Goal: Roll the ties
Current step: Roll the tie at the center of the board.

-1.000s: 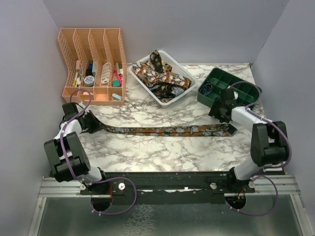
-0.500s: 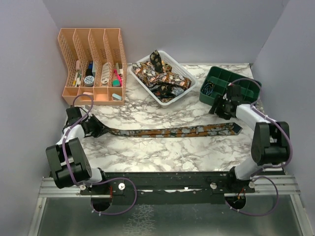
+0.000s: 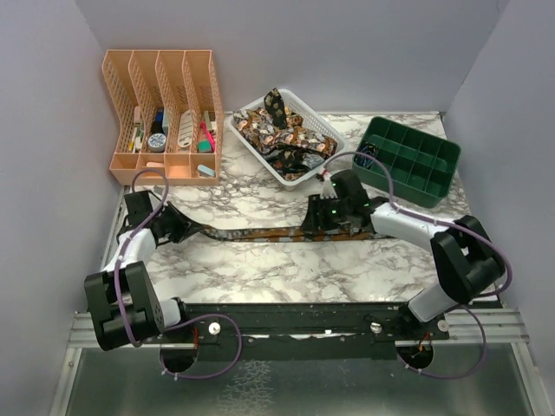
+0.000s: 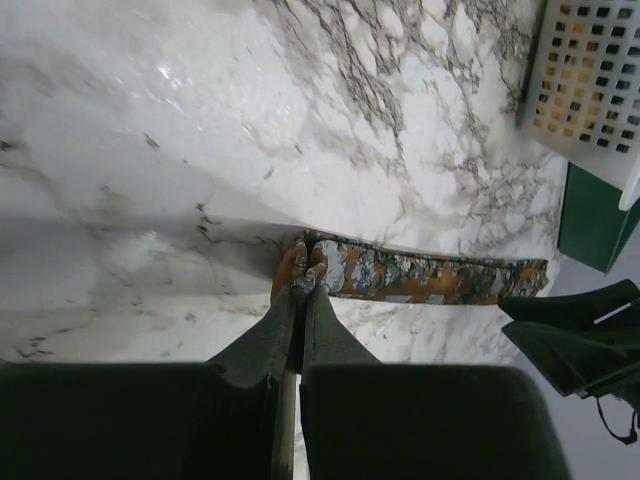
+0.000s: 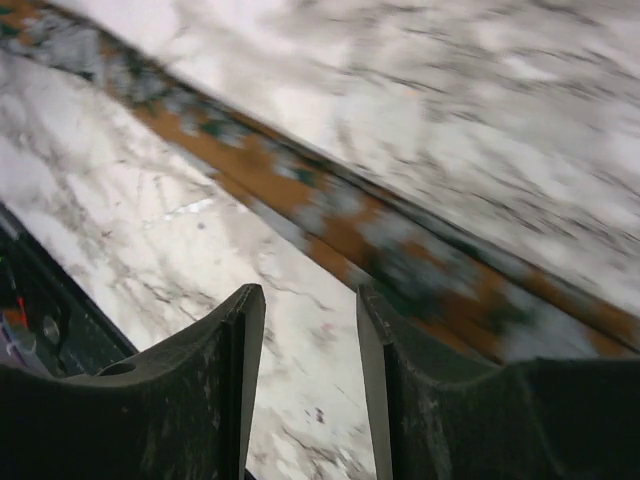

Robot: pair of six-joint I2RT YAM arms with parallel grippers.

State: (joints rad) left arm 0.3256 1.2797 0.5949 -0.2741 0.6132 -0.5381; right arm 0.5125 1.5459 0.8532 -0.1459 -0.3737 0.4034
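One patterned tie point(image 3: 260, 233) lies stretched across the marble table; further ties point(image 3: 282, 139) sit heaped in the white basket. My left gripper point(image 3: 178, 227) is shut on the stretched tie's left end, and in the left wrist view its fingertips point(image 4: 305, 282) pinch the bunched fabric while the tie point(image 4: 430, 280) runs off to the right. My right gripper point(image 3: 314, 218) hovers over the tie's middle. In the right wrist view the right gripper point(image 5: 310, 300) is open with only bare marble in its gap, and the blurred tie point(image 5: 330, 215) crosses just beyond the fingertips.
An orange file organiser point(image 3: 160, 113) with small items stands at the back left. The white basket point(image 3: 328, 130) is at the back centre and a green compartment tray point(image 3: 408, 160) at the back right. The black base rail point(image 3: 286, 316) runs along the near edge.
My right gripper has swung left from the tie's right end to its middle, and its jaws have narrowed. The left gripper has shifted slightly, still holding the tie's end.
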